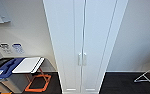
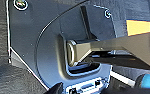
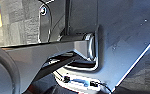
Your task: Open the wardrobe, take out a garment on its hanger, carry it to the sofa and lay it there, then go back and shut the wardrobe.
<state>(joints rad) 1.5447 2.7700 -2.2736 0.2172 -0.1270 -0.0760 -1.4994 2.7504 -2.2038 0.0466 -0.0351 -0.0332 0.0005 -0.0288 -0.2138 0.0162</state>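
Wardrobe [image 1: 84,45]: straight ahead in the head view, against the white wall, both doors shut.
Handles [image 1: 82,59]: two small white ones, side by side at the door seam (mid-height).
Left of wardrobe: a dark bin [image 1: 6,75] with blue and white things on top, an orange frame [image 1: 38,82] on the dark floor.
Right of wardrobe: a metal rack [image 1: 148,76].
Grippers: cannot tell how far either one is open, or whether it holds anything.
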